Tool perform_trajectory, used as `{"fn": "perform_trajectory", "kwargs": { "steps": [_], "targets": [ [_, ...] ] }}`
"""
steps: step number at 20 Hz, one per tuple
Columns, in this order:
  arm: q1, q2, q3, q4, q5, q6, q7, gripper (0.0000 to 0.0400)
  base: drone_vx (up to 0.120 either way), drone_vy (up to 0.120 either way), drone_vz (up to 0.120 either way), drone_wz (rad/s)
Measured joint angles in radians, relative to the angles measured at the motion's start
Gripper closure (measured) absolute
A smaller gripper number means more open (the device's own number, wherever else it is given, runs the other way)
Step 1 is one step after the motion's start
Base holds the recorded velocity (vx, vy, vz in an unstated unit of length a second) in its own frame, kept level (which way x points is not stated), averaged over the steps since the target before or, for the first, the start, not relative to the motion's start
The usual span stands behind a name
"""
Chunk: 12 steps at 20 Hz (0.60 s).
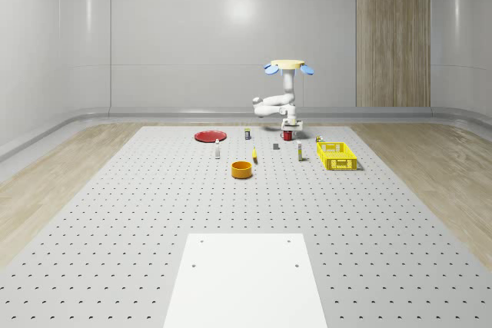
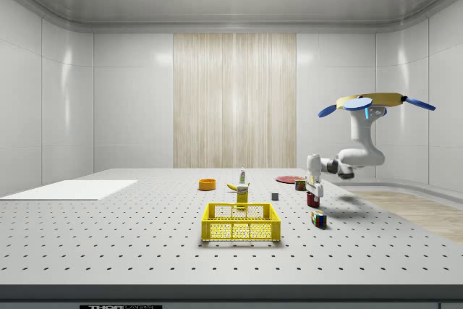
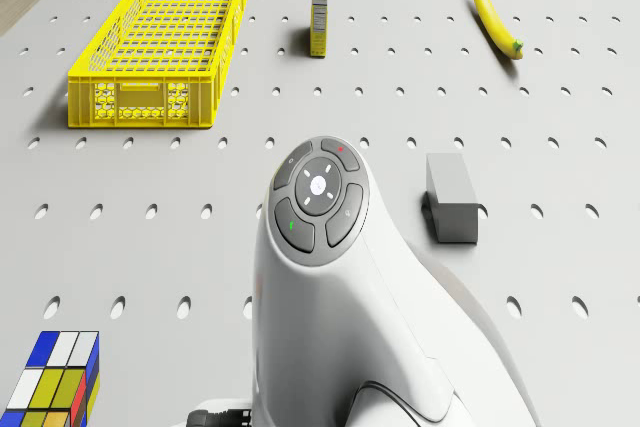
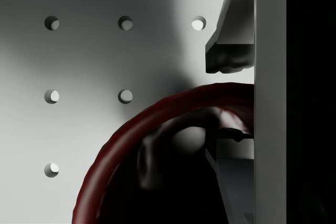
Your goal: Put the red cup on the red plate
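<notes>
Red cup [image 4: 157, 166] rim between fingers [image 4: 227, 56].

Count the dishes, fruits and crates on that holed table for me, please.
Dishes: 3 (red plate, red cup, orange bowl)
Fruits: 1 (banana)
Crates: 1 (yellow crate)
Total: 5

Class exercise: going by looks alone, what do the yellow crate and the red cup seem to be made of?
Yellow crate: probably moulded plastic, matte; uniform colour and lattice walls and floor suggest it.
Red cup: glazed ceramic or glossy plastic, hard to separate; its rounded, smooth rim carries a soft sheen in the wrist view.
</notes>
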Motion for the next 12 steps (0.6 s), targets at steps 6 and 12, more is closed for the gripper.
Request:
{"fn": "perform_trajectory", "kwargs": {
  "steps": [6, 12],
  "targets": [
    [-0.006, -0.019, 0.004, 0.001, 0.009, 0.018, 0.005, 0.0292, 0.000, 0.000, 0.000, 0.000],
    [-0.017, -0.030, 0.065, -0.005, 0.070, 0.011, 0.018, 0.0298, 0.000, -0.020, 0.060, 0.000]
  ]
}}
